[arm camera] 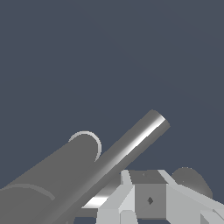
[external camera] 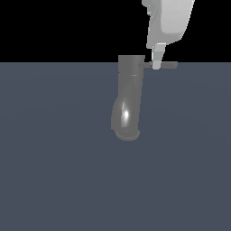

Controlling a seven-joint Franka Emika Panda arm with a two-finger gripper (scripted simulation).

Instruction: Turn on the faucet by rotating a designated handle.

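The glossy grey faucet [external camera: 130,94] stands on the floor, its thick body upright and its spout curving down to a flared rim near the front. The handle [external camera: 168,65], a thin grey rod, sticks out level from the top of the body toward the exterior view's right. My gripper [external camera: 156,66] comes down from above and its tip sits on the rod about midway along it. In the wrist view the fingers [arm camera: 127,199] show as one closed block against the side of the handle [arm camera: 135,144], with the thick faucet tube [arm camera: 48,183] beside it. Nothing is clasped between the fingers.
A flat dark blue-grey floor [external camera: 54,171] spreads all around the faucet. A rounded grey part [arm camera: 194,179] shows just behind my fingers in the wrist view. The arm's white hand [external camera: 169,20] hangs above the handle.
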